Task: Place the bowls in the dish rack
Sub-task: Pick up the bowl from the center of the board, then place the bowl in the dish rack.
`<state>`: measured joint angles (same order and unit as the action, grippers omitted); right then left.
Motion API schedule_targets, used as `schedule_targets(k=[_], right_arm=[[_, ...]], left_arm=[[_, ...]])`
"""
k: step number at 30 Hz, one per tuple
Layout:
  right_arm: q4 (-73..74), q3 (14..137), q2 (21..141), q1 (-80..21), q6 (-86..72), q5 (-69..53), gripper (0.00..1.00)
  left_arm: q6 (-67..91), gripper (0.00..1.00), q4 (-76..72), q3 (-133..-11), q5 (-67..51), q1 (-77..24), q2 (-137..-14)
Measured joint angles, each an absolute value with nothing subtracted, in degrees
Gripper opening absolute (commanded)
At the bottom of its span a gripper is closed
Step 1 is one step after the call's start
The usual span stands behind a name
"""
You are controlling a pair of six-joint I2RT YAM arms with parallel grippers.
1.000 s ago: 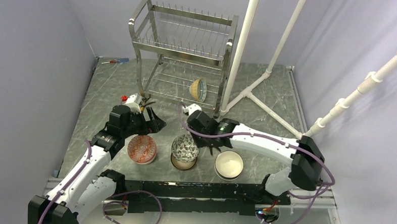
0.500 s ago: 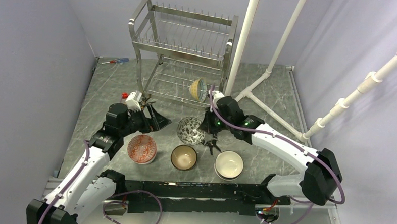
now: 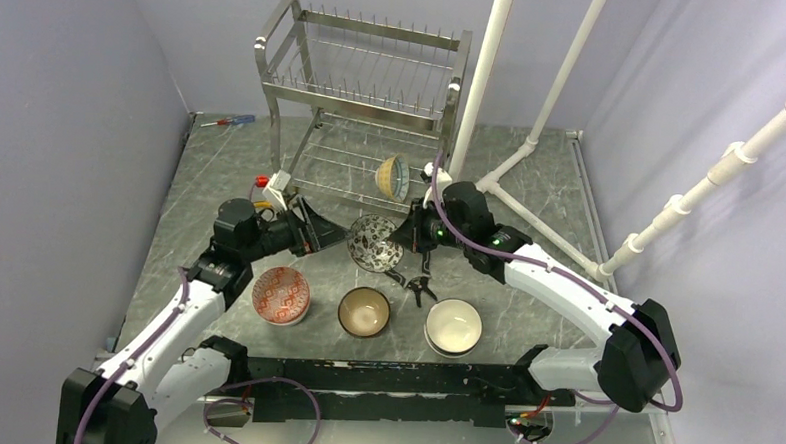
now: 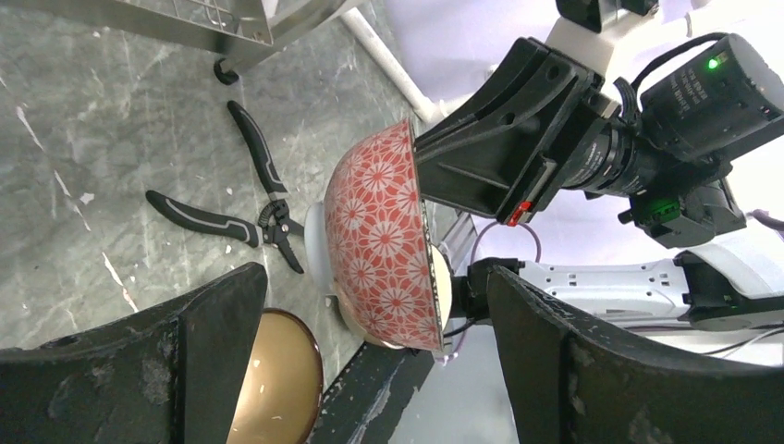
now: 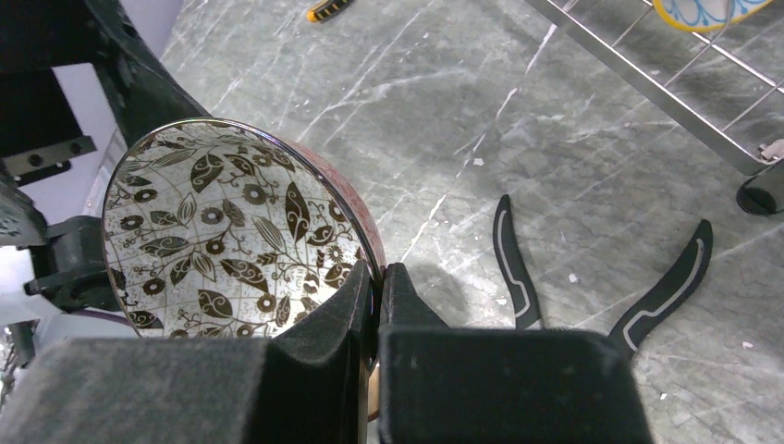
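My right gripper is shut on the rim of a bowl held on edge above the table; it is red-flowered outside and black-leaf patterned inside. The pads pinch the rim. My left gripper is open just left of that bowl, its fingers on either side of it without touching. A red-patterned bowl, a tan bowl and a white bowl sit near the front edge. The dish rack stands at the back with a teal-and-yellow bowl on its lower tier.
Black pliers lie open on the table under the held bowl. A screwdriver lies at the back left. White pipes rise right of the rack and slant across the right side.
The right arm has lifted the leaf-patterned bowl off the tan bowl and carried it back toward the rack. The left gripper has swung right toward it, still open.
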<state>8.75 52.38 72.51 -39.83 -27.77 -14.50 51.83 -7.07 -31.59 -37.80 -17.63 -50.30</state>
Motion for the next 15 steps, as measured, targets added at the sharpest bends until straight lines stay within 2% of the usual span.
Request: schedule_targets(k=[15], right_arm=[[7.38,53.74,73.19,-39.51,-28.73,-16.58,0.0]], left_arm=[[59.13,0.94,-17.52,-28.51,-39.62,-23.22,-57.78]])
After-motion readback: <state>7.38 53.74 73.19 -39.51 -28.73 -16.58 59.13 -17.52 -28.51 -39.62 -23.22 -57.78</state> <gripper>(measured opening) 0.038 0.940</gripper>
